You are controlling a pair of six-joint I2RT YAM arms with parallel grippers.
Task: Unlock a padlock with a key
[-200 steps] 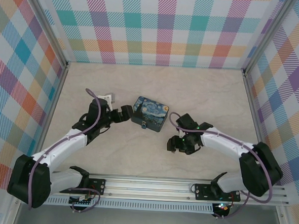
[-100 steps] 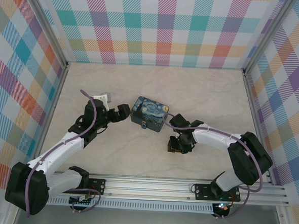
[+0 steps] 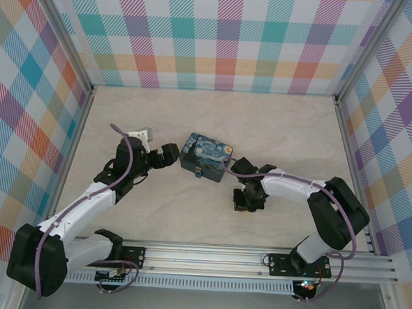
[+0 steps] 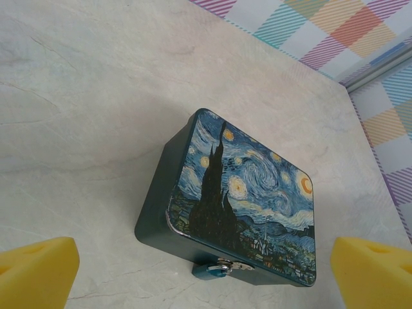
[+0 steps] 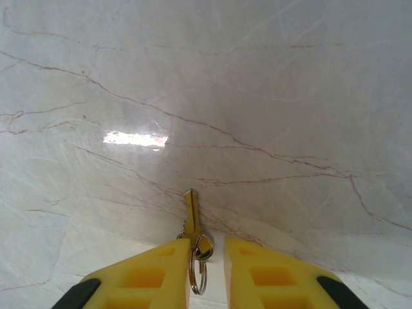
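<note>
The small blue padlock (image 4: pixel 215 270) with its silvery shackle hangs on the hasp of the starry-night tin (image 4: pixel 244 199), at the tin's near side (image 3: pixel 199 174). My left gripper (image 4: pixel 201 248) is wide open, its yellow pads well apart, aimed at the tin from the left (image 3: pixel 171 154). The brass-looking key (image 5: pixel 190 215) lies on the table with a split ring (image 5: pixel 198 273) on its head. My right gripper (image 5: pixel 207 248) is down over it, right of the tin (image 3: pixel 246 201). Its pads stand narrowly apart either side of the key's head, with the left pad against it and a gap on the right.
The tin (image 3: pixel 207 154) sits mid-table between the two arms. Plaid walls close the table at the back and both sides. The rail (image 3: pixel 207 256) with the arm bases runs along the near edge.
The right gripper's jaws have narrowed sharply round the key and the arm has tucked in towards it. The left gripper edged slightly away from the tin and stayed open.
</note>
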